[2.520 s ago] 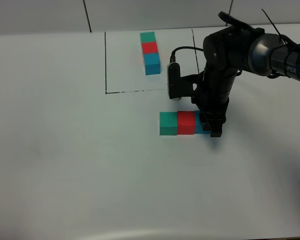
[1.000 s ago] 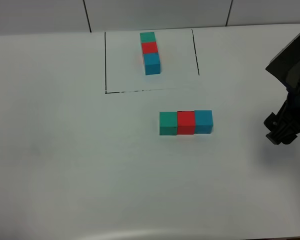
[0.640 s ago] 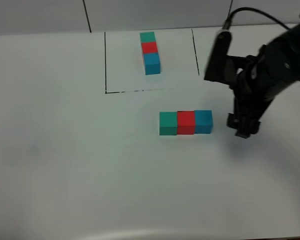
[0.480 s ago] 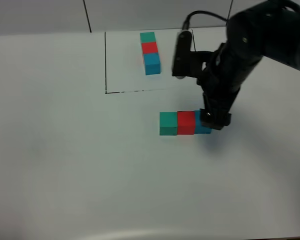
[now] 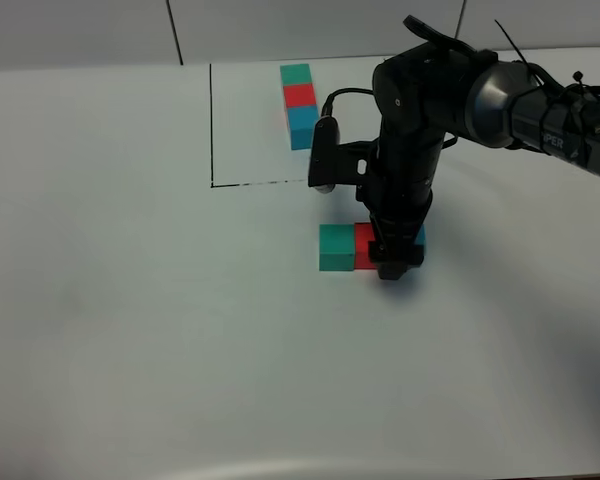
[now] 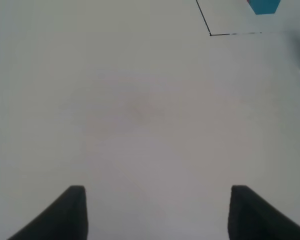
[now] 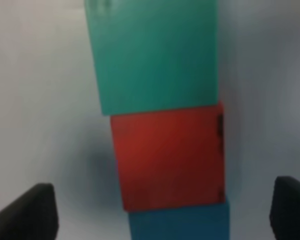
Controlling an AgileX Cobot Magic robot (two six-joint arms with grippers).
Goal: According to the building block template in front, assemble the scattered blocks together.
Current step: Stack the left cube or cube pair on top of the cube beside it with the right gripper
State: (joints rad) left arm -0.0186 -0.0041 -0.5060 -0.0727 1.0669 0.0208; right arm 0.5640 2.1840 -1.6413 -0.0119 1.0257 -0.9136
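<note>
Final squaring-up: right pincer (image 5: 395, 262) open, straddling the scattered blocks (image 5: 335, 247) near the red-blue join. Order seems to match the building block template (image 5: 300, 98). Next: press flush or lift clear. Left pincer (image 6: 155, 215) open, empty.

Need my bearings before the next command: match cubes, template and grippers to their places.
1 teal-green matte cube
2 black-framed green-red-blue template row
3 right gripper
4 left gripper

A over bare white table
B over red matte cube and blue matte cube
C against the red cube's left side, high view
D inside drawn black lines

Pairs: 1-C, 2-D, 3-B, 4-A
</note>
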